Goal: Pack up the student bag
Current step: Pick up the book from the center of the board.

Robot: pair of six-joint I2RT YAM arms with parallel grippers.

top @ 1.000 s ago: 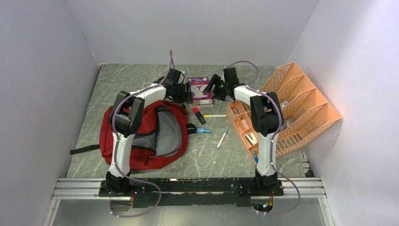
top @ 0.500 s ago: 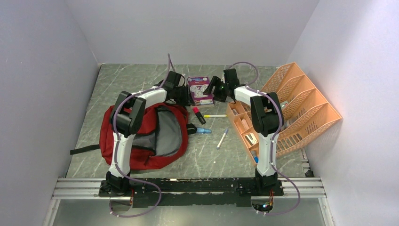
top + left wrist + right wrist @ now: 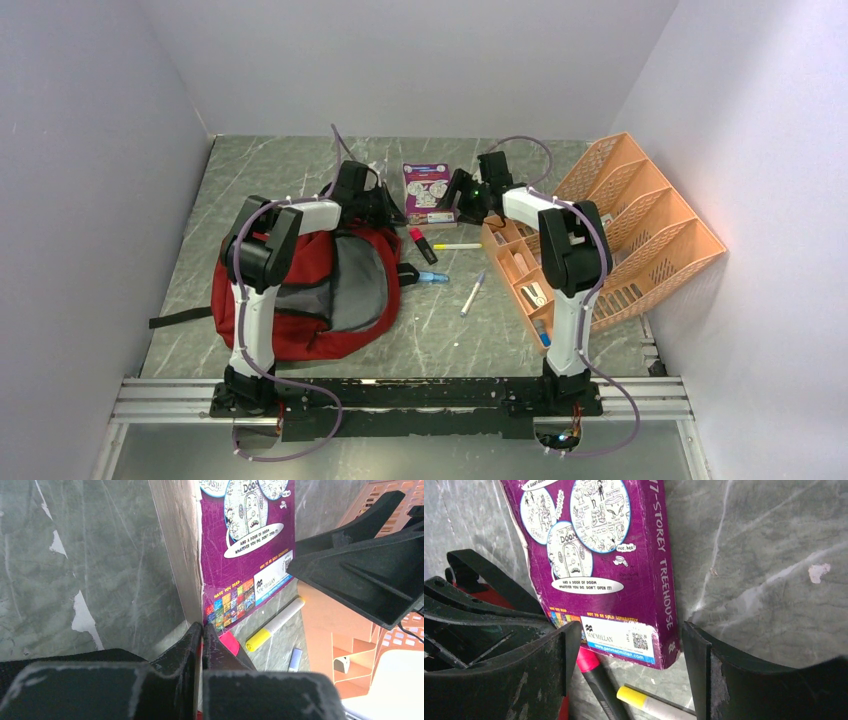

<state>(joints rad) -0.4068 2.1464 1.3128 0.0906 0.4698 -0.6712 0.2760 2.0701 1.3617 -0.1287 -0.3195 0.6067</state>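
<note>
Left claw (image 3: 201, 630) pressed together, tips just beside the book's (image 3: 245, 545) corner. Right claw (image 3: 630, 632) spread, fingers either side of the book's barcode end. Bag (image 3: 300, 290) lies open on the surface (image 3: 260, 170), left of the book

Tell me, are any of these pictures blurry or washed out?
Top external view: even, soft light, sharp all over. Left wrist view: the purple book is crisp, the left gripper near the lens soft, lower right corner washed out. Right wrist view: book's print readable, right gripper dark.
</note>
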